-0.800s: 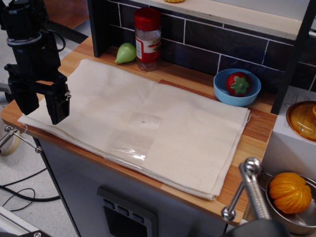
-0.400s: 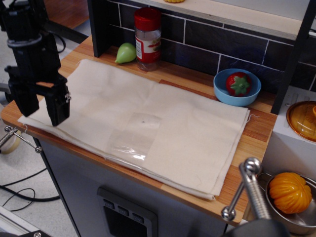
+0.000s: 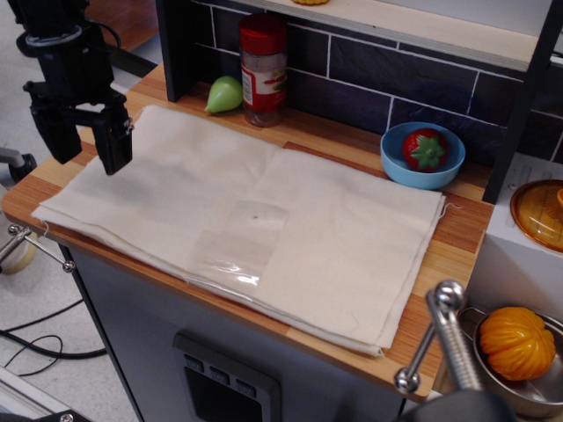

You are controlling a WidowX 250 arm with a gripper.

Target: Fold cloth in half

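- Wooden countertop [image 3: 462, 230]: warm-toned planks, bare along the far edge and at the right end, carrying everything listed below.
- Cloth [image 3: 255, 224]: cream fabric lying flat and layered over most of the countertop. Its long axis runs from the upper left, near the gripper, down to the lower right corner by the front edge; the short sides face left and right. A shiny clear tape patch [image 3: 239, 244] sits near the front long edge, roughly midway along it.
- Gripper [image 3: 85, 139]: black, hanging over the cloth's left end with its two fingers [image 3: 114, 145] pointing downward and spread apart, a clear gap between them and nothing held. The cloth lies below and mainly to the right of the fingertips; whether the tips touch the fabric cannot be told from this view.
- Spice jar [image 3: 263, 70]: clear body, red lid, upright against the dark tiled back wall [image 3: 369, 83], just beyond the cloth's far edge.
- Blue bowl [image 3: 396, 158]: stands near the cloth's far right corner, apart from the fabric, with a red strawberry [image 3: 424, 148] inside.
- Green pear [image 3: 224, 94]: lies just left of the spice jar, close to the cloth's far edge.
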